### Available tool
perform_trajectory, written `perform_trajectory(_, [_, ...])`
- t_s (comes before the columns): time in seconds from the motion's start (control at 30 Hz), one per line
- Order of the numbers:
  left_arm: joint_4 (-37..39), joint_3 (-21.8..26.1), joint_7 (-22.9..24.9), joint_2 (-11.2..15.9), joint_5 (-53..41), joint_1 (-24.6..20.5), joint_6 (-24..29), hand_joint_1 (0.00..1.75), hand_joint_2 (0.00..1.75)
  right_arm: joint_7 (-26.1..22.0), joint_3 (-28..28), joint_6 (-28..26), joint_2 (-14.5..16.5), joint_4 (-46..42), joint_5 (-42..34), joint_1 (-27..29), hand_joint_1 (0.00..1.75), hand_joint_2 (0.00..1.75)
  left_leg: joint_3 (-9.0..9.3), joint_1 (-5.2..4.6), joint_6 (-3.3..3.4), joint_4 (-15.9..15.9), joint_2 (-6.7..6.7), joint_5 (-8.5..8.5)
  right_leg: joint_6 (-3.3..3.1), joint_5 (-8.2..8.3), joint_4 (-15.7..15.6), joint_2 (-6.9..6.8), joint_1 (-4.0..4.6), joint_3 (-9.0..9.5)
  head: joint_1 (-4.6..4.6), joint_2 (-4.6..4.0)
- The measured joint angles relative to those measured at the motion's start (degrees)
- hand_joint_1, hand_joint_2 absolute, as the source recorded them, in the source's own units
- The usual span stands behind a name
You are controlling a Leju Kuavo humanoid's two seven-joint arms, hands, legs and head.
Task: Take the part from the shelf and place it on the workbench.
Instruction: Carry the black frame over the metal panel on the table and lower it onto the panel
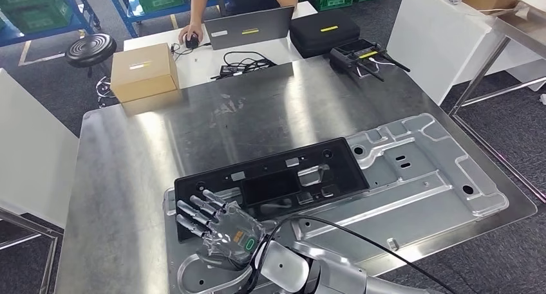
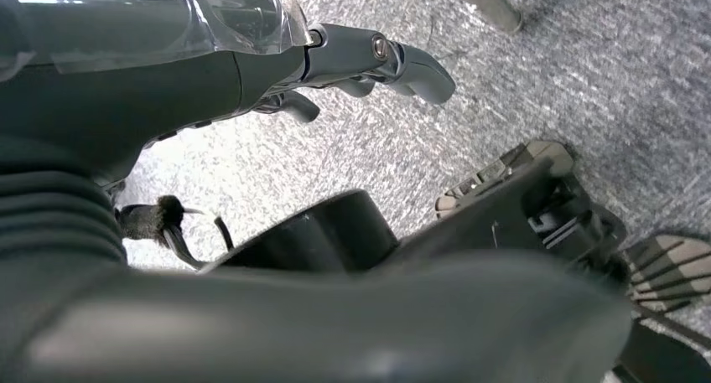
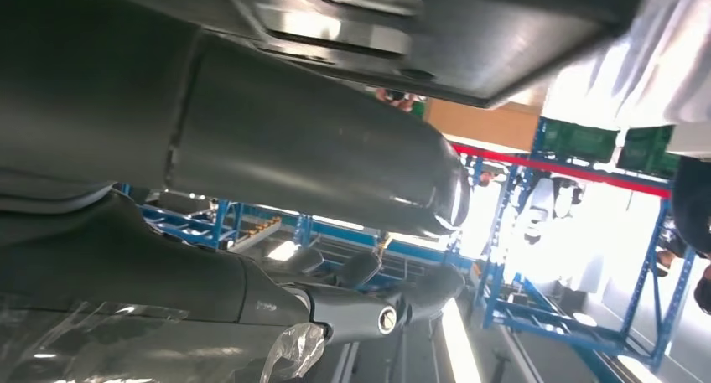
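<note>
Right robot hand (image 1: 222,226) fingers spread on black part (image 1: 270,181), atop metal panel (image 1: 412,178), workbench (image 1: 129,172)

My right hand (image 1: 222,228) hovers over the near-left end of the black part (image 1: 270,181), fingers spread. The part lies across the silver stamped panel (image 1: 412,184), leaving no flat bench between them. Bare steel workbench (image 1: 129,178) runs to my left and ahead. At the far edge stand a cardboard box (image 1: 144,71), cables (image 1: 244,64) and a black case (image 1: 324,31).
</note>
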Motion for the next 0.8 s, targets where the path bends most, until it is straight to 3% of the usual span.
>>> perform_trajectory(0.1, [0.00, -0.01, 0.00, -0.01, -0.04, -0.07, -0.07, 0.00, 0.00, 0.07, 0.00, 0.32, -0.08, 0.01, -0.09, -0.36, 0.00, 0.00, -4.81, -0.23, 0.17, 11.53, 0.04, -6.44, -0.93, 0.68, -0.03, -0.26, 0.58, -0.98, -0.01, 0.01])
perform_trajectory(0.13, [0.00, -0.01, 0.00, -0.01, -0.05, -0.06, -0.08, 0.00, 0.00, 0.09, 0.00, 0.43, -0.14, 0.02, -0.12, -0.36, 0.00, 0.00, -5.75, -0.44, 0.40, 14.15, 0.04, -7.47, -1.16, 0.99, -0.02, -0.31, 0.82, -1.37, 0.00, 0.01])
perform_trajectory(0.17, [0.00, -0.02, 0.00, -0.01, -0.05, -0.04, -0.09, 0.00, 0.00, 0.10, 0.00, 0.54, -0.20, 0.02, -0.14, -0.36, 0.00, 0.00, -5.62, -0.70, 0.74, 14.61, 0.04, -7.46, -1.35, 1.36, -0.02, -0.35, 1.01, -1.77, 0.00, 0.01])
perform_trajectory(0.2, [0.00, -0.03, 0.00, -0.01, -0.07, -0.04, -0.09, 0.00, 0.00, 0.10, 0.00, 0.67, -0.24, 0.02, -0.17, -0.38, 0.00, 0.00, -4.24, -0.97, 1.20, 12.56, 0.04, -6.40, -1.48, 1.80, -0.02, -0.34, 1.20, -2.19, 0.01, 0.01])
perform_trajectory(0.3, [0.00, -0.04, 0.02, 0.07, -0.13, -0.36, -0.09, 0.00, 0.00, 0.17, -0.02, 1.02, -0.21, 0.01, -0.38, -0.64, 0.00, 0.00, 2.50, -2.04, 2.91, 0.17, 0.05, -2.02, -1.36, 3.27, -0.09, -0.20, 1.44, -3.14, 0.01, 0.01])
perform_trajectory(0.33, [0.00, -0.04, 0.05, 0.10, -0.14, -0.54, -0.09, 0.00, 0.00, 0.21, -0.04, 1.11, -0.22, 0.00, -0.46, -0.72, 0.00, 0.00, 3.46, -2.40, 3.19, -2.04, 0.07, -1.29, -1.08, 3.74, -0.18, -0.19, 1.35, -3.28, 0.02, 0.01])
perform_trajectory(0.43, [0.00, -0.06, 0.11, 0.15, -0.17, -0.76, -0.16, 0.00, 0.00, 0.28, -0.06, 1.23, -0.37, 0.00, -0.52, -0.71, 0.00, 0.00, 3.07, -2.83, 3.51, -2.98, 0.11, 0.48, 0.08, 5.16, -1.06, -0.24, 0.93, -3.25, 0.00, 0.01])
perform_trajectory(0.47, [0.00, -0.08, 0.13, 0.15, -0.20, -0.77, -0.20, 0.00, 0.00, 0.29, -0.06, 1.25, -0.43, 0.00, -0.54, -0.70, 0.00, 0.00, 2.70, -2.70, 3.71, -3.22, 0.15, 1.40, 0.37, 4.64, -0.95, -0.23, 0.90, -3.49, -0.01, 0.01])
perform_trajectory(0.5, [0.00, -0.09, 0.15, 0.14, -0.21, -0.81, -0.25, 0.00, 0.00, 0.29, -0.07, 1.30, -0.51, 0.00, -0.57, -0.70, 0.00, 0.00, 2.13, -2.50, 3.94, -3.46, 0.22, 2.38, 0.63, 2.88, 0.22, -0.23, 0.89, -4.08, 0.00, 0.01])
perform_trajectory(0.53, [0.00, -0.11, 0.16, 0.11, -0.25, -0.86, -0.30, 0.00, 0.00, 0.31, -0.07, 1.36, -0.63, 0.01, -0.60, -0.68, 0.00, 0.00, 1.39, -2.25, 4.08, -3.61, 0.29, 3.32, 0.87, -0.05, 2.83, -0.22, 0.87, -5.01, 0.00, 0.01])
perform_trajectory(0.6, [0.00, -0.16, 0.17, 0.07, -0.28, -0.88, -0.44, 0.00, 0.00, 0.31, -0.07, 1.49, -0.85, 0.02, -0.63, -0.59, 0.00, 0.00, -0.19, -2.15, 4.23, -3.56, 0.41, 4.67, 1.38, -6.33, 10.97, -0.25, 0.76, -7.05, 0.01, 0.01])
perform_trajectory(0.63, [0.00, -0.20, 0.17, 0.03, -0.31, -0.85, -0.52, 0.00, 0.00, 0.32, -0.07, 1.56, -0.97, 0.02, -0.65, -0.55, 0.00, 0.00, -1.00, -2.12, 4.14, -3.52, 0.51, 5.33, 1.65, -7.80, 14.69, -0.27, 0.70, -7.50, 0.01, 0.01])
perform_trajectory(0.67, [0.00, -0.23, 0.18, 0.02, -0.31, -0.83, -0.58, 0.00, 0.00, 0.33, -0.07, 1.65, -1.08, 0.02, -0.67, -0.54, 0.00, 0.00, -1.78, -2.07, 4.01, -3.45, 0.60, 5.94, 1.87, -7.82, 16.79, -0.28, 0.63, -7.14, 0.01, 0.01])
perform_trajectory(0.7, [0.00, -0.26, 0.18, 0.00, -0.32, -0.82, -0.62, 0.00, 0.00, 0.36, -0.07, 1.76, -1.19, 0.02, -0.72, -0.54, 0.00, 0.00, -2.57, -1.99, 3.83, -3.38, 0.68, 6.50, 2.03, -6.83, 16.76, -0.30, 0.54, -5.69, 0.01, 0.01])
perform_trajectory(0.73, [0.00, -0.26, 0.19, -0.01, -0.32, -0.83, -0.67, 0.00, 0.00, 0.40, -0.07, 1.86, -1.30, 0.02, -0.80, -0.57, 0.00, 0.00, -3.27, -1.88, 3.61, -3.23, 0.72, 6.98, 2.16, -5.50, 14.32, -0.31, 0.42, -3.04, 0.01, 0.01])
perform_trajectory(0.8, [0.00, -0.26, 0.23, 0.01, -0.32, -0.88, -0.73, 0.00, 0.00, 0.49, -0.11, 1.99, -1.38, 0.01, -0.99, -0.75, 0.00, 0.00, -4.37, -1.82, 3.06, -2.60, 0.71, 7.60, 2.23, -4.82, 5.41, -0.28, 0.27, 3.91, 0.01, 0.01])
